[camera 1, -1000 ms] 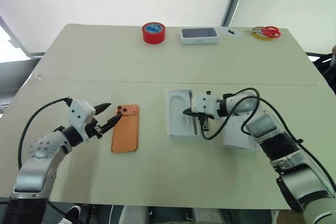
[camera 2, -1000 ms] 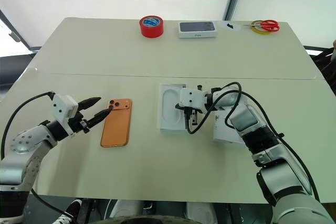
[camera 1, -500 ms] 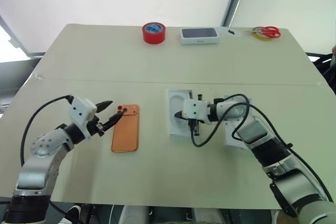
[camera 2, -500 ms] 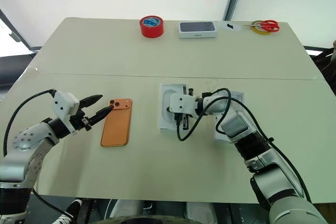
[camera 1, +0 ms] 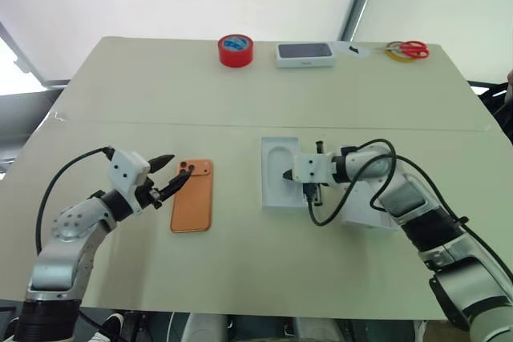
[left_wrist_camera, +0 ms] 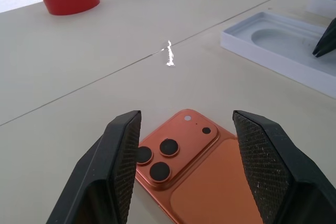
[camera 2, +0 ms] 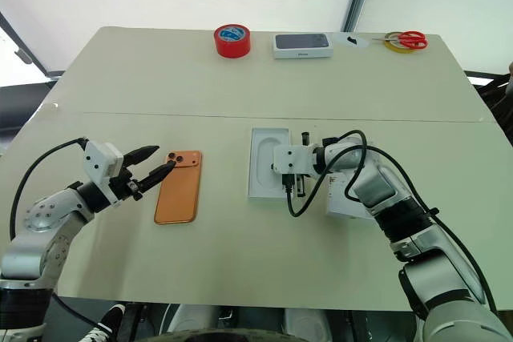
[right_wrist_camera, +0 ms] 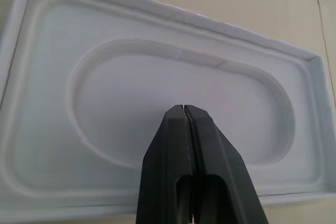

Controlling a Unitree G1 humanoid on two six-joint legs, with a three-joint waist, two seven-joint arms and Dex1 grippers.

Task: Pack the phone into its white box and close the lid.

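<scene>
My left gripper (left_wrist_camera: pixel 184 169) is spread at the phone (camera 1: pixel 191 195) — I should straddle its edges squarely; right gripper (right_wrist_camera: pixel 185 111) pressed together over the insert (camera 2: pixel 265 163).

Orange phone (camera 1: pixel 191 195) flat beside left gripper's (camera 1: pixel 177 178) parted fingers (camera 1: pixel 159 161)

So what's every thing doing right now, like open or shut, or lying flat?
left gripper: open, its fingers either side of the phone's camera end
right gripper: shut, over the insert
phone: flat on the table, back up, not in any box
white insert: lying flat, its recess bare
box with dark top: closed
red tape roll: lying flat
scissors: flat
</scene>
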